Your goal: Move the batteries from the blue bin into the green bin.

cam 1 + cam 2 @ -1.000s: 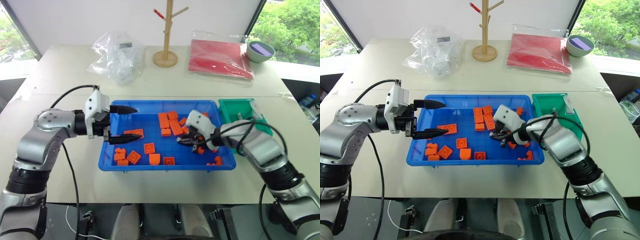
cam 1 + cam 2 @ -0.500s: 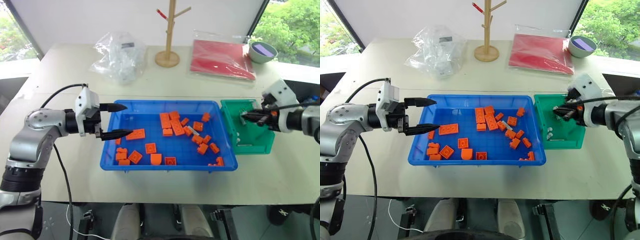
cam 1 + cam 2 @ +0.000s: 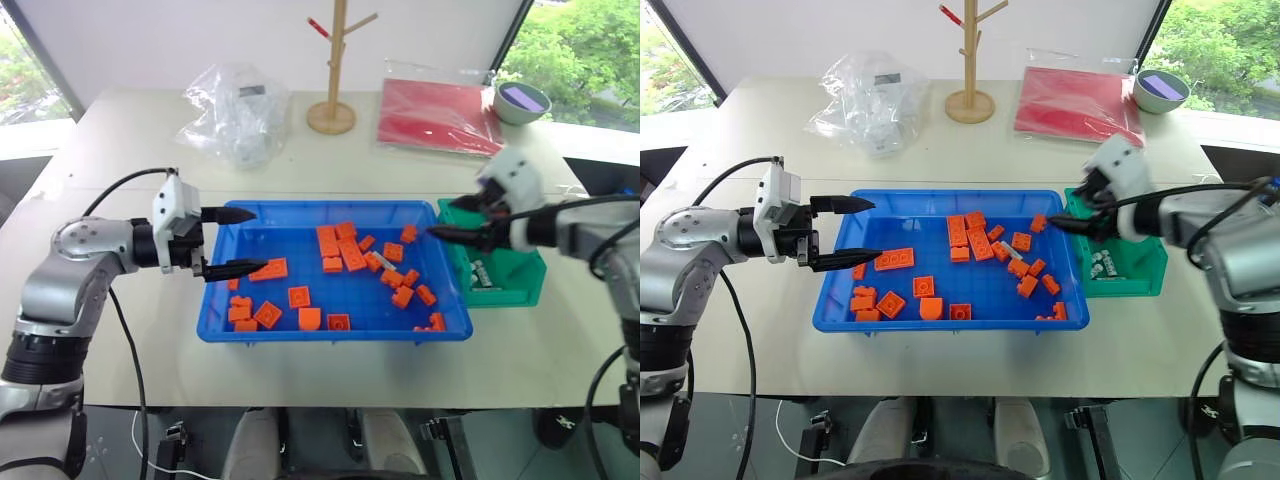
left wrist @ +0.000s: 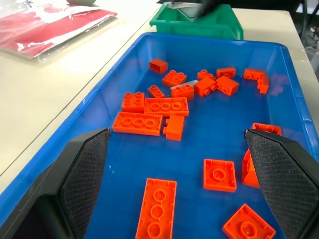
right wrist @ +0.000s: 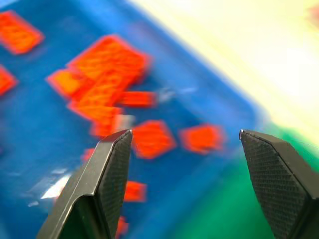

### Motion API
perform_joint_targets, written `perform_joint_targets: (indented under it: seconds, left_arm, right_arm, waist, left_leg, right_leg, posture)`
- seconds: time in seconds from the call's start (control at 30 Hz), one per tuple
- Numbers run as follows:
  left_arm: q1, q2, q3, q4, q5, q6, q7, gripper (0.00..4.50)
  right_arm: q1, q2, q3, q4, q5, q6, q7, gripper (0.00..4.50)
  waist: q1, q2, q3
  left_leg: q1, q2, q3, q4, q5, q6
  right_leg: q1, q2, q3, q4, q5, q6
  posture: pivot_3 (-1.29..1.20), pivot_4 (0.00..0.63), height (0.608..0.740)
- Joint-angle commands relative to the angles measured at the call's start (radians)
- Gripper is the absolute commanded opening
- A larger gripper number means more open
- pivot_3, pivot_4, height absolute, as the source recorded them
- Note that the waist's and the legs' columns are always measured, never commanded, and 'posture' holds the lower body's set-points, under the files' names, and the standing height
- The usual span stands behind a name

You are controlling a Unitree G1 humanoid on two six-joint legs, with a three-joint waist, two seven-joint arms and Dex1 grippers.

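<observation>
One thin silver-grey cylindrical battery [image 3: 385, 262] lies among orange toy bricks [image 3: 340, 245] in the large shallow blue plastic bin [image 3: 250, 334], between both empty, released end effectors: left [image 3: 231, 242], right [image 3: 449, 222]. More batteries [image 3: 478, 274] rest in the small green plastic bin [image 3: 520, 293], just below the right one.

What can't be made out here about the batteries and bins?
- Small deep green plastic bin, head views: right hand and its arm cover the back part; battery count too small to tell.
- Large shallow blue plastic tray, right wrist view: motion blur hides any battery among the orange bricks.
</observation>
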Motion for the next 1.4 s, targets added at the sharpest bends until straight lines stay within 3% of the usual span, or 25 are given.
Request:
perform_joint_targets:
  seconds: [0.03, 0.73, 0.83, 0.93, 0.97, 1.23, 1.4]
  left_arm:
    - [0.001, 0.002, 0.015, -0.048, -0.004, -0.012, 0.012, 4.50]
    - [0.000, 0.012, 0.023, -0.067, -0.004, -0.006, 0.031, 4.50]
    - [-0.004, 0.012, 0.025, -0.063, -0.004, -0.008, 0.031, 4.50]
    - [-0.006, 0.012, 0.026, -0.063, -0.004, -0.008, 0.031, 4.50]
    - [-0.005, 0.012, 0.027, -0.062, -0.004, -0.008, 0.031, 4.50]
    - [-0.009, 0.005, 0.021, -0.055, -0.001, -0.017, 0.031, 4.50]
    - [-0.016, -0.001, 0.015, -0.049, 0.003, -0.023, 0.029, 4.50]
  right_arm:
    - [0.032, 0.028, 0.048, -0.054, -0.010, 0.005, -0.040, 3.52]
    - [-0.019, 0.219, 0.203, 0.164, -0.109, -0.063, -0.126, 3.52]
    - [-0.011, 0.220, 0.220, 0.166, -0.125, -0.087, -0.116, 2.70]
    - [-0.003, 0.214, 0.223, 0.156, -0.130, -0.094, -0.110, 1.25]
    - [0.000, 0.207, 0.223, 0.151, -0.135, -0.098, -0.107, 1.08]
    - [-0.002, 0.190, 0.214, 0.134, -0.142, -0.102, -0.095, 1.08]
    - [-0.014, 0.211, 0.192, 0.010, -0.081, -0.045, -0.082, 1.08]
  waist:
    - [0.000, 0.000, 0.000]
    - [-0.004, 0.000, 0.000]
    - [-0.004, 0.000, 0.000]
    - [-0.004, -0.001, 0.000]
    - [-0.004, -0.001, -0.001]
    - [-0.003, -0.001, -0.001]
    - [-0.004, -0.001, -0.001]
  left_leg:
    - [0.000, 0.000, 0.000, 0.000, 0.000, 0.000]
    - [0.000, 0.000, 0.000, 0.000, 0.000, 0.000]
    - [0.001, 0.000, 0.000, 0.000, 0.000, 0.000]
    - [0.001, 0.000, 0.000, 0.000, 0.000, 0.000]
    - [0.001, 0.000, 0.000, 0.000, 0.000, 0.000]
    - [0.001, 0.000, 0.000, 0.000, 0.000, 0.000]
    - [0.001, 0.000, 0.000, 0.000, 0.000, 0.000]
  right_leg:
    - [0.000, -0.001, 0.000, 0.000, 0.000, 0.000]
    - [0.001, 0.001, 0.000, 0.001, 0.000, 0.000]
    - [0.001, 0.001, 0.000, 0.001, 0.000, 0.000]
    - [0.001, 0.001, 0.000, 0.001, 0.000, 0.000]
    - [0.001, 0.001, 0.000, 0.001, 0.000, 0.000]
    - [0.001, 0.001, -0.001, 0.001, 0.000, 0.000]
    - [0.001, 0.001, -0.001, 0.001, 0.000, 0.000]
  posture:
    - [0.00, 0.150, 0.736]
    - [0.00, 0.150, 0.736]
    - [0.00, 0.150, 0.736]
    - [0.00, 0.150, 0.736]
    - [0.00, 0.150, 0.736]
    - [0.00, 0.150, 0.736]
    - [0.00, 0.150, 0.736]
